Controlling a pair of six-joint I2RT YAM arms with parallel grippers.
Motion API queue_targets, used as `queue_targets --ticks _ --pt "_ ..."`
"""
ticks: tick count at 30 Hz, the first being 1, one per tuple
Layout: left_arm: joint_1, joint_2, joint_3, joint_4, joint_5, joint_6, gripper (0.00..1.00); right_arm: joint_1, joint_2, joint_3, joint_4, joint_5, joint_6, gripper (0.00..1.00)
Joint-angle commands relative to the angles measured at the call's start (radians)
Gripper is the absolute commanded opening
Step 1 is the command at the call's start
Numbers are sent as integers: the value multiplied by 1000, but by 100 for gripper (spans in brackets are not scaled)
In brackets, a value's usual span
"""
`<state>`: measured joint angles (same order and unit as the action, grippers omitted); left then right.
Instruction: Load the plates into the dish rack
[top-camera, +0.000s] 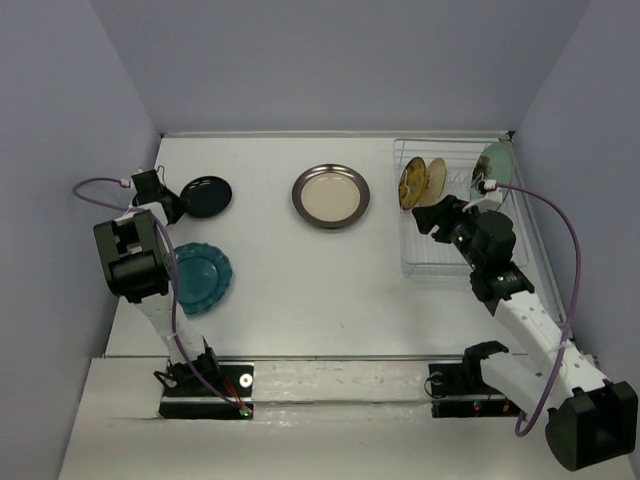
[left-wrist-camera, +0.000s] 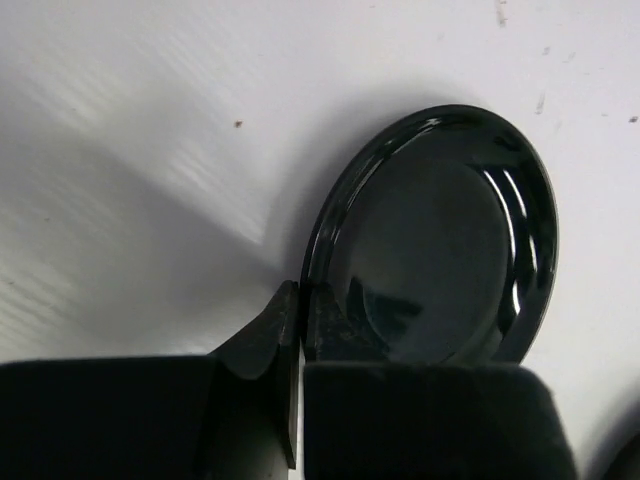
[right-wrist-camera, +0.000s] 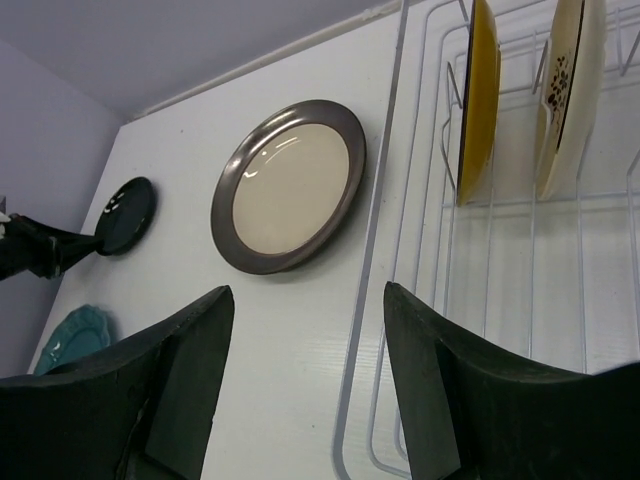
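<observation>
While the left pincer (left-wrist-camera: 301, 300) clamps the rim of the small black round plate (left-wrist-camera: 430, 250) at far left, the right pincer (right-wrist-camera: 308, 295) gapes open above the left side of the white wire dish rack (top-camera: 425, 262). An amber plate (top-camera: 412, 183), tan plate (top-camera: 436, 180) and pale teal plate (top-camera: 493, 163) stand racked. The silver-rimmed cream plate (top-camera: 331, 196) and dark teal scalloped plate (top-camera: 200, 277) lie on the worktop (top-camera: 300, 290).

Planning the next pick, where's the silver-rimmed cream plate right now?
Top view: the silver-rimmed cream plate lies flat, far centre, between the black plate and the dish rack.
</observation>
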<state>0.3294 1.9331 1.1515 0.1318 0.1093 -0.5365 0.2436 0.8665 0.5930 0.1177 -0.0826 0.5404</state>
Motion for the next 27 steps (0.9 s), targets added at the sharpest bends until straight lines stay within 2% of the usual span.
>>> queue_targets --ticks 1,3,7,16,24,27 --pt "10 -19 2 2 69 0 6 6 6 2 68 -25 4 67" --pt "11 -65 -19 49 116 -22 6 6 0 -1 82 -48 -5 68" --pt "-7 -245 -140 199 243 -134 6 6 -55 -36 197 -167 -11 75" --pt "-111 -532 -266 268 265 -232 6 42 -55 40 159 -295 12 79" --pt "-387 -793 -381 287 326 -233 6 253 135 183 114 -283 1 87" --pt "-472 -885 -459 304 331 -246 6 286 218 195 151 -279 33 89"
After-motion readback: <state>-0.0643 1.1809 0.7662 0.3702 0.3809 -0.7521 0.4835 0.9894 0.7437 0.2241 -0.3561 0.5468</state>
